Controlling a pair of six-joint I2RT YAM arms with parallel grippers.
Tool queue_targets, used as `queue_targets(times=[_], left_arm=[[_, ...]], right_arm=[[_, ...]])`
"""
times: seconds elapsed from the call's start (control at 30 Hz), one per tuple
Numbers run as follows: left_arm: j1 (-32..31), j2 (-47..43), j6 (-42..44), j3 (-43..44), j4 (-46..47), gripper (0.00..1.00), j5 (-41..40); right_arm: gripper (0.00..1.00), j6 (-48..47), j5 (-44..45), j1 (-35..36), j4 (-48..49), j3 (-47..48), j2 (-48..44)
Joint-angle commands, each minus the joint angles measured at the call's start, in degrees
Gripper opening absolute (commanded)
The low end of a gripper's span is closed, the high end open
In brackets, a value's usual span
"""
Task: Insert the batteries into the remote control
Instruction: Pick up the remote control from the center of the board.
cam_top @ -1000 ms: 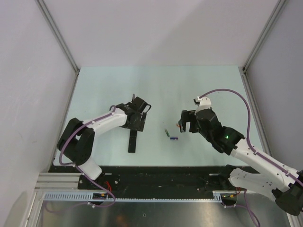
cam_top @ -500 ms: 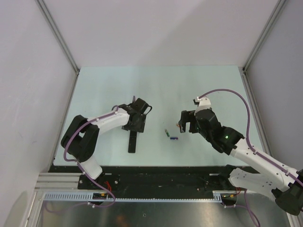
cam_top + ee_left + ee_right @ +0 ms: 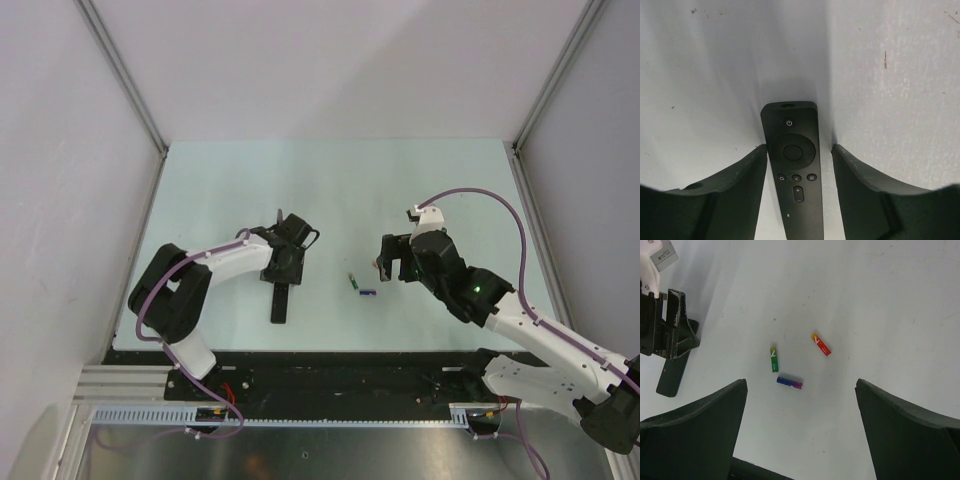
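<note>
The black remote control point(image 3: 792, 170) lies buttons-up on the table, also seen in the top view point(image 3: 280, 300). My left gripper point(image 3: 799, 147) straddles its button end. The left finger point(image 3: 740, 180) touches the remote's edge, while a small gap still shows at the right finger point(image 3: 860, 185). Three batteries lie loose between the arms: a green one point(image 3: 773, 359), a red one point(image 3: 821, 344) and a blue-purple one point(image 3: 789, 382). My right gripper point(image 3: 801, 382) hovers wide open above them, holding nothing.
In the top view the green battery point(image 3: 352, 280) and the blue-purple battery point(image 3: 367, 293) lie right of the remote. White walls enclose the pale table point(image 3: 330, 180) on three sides, and a black rail point(image 3: 330, 370) runs along its near edge.
My left gripper has shifted slightly nearer along the remote and its jaws have narrowed around it. The right arm and the batteries have not moved.
</note>
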Motion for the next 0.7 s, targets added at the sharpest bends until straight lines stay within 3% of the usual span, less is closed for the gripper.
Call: queue_targets(times=[0.0,0.1,0.2,0.43,0.57,0.67], left_arm=[[0.28,1.07,-1.69,-1.69,1.17,0.6,0.23],[0.19,1.07,-1.61,-1.95,1.17,0.53,0.23],[0.19,0.72,-1.61,-1.69,1.26,0.38,0.05],[0.11,-3.49,-1.52,0.77,1.09,0.21,0.93],[0.19,-8.14,-0.82,4.27,1.09,0.03,3.3],[0.2,-11.66,-0.12,6.91,1.35,0.0,7.51]], right_arm=[[0.95,0.24,0.89,0.41,0.43,0.92,-0.28],[0.95,0.24,1.15,0.49,0.43,0.92,-0.36],[0.95,0.33,0.98,0.49,0.51,1.0,-0.36],[0.95,0.15,0.63,0.58,0.78,0.92,-1.33],[0.95,0.33,-0.78,0.67,1.83,1.0,-2.73],[0.95,0.85,-2.01,0.5,2.62,1.0,-3.61]])
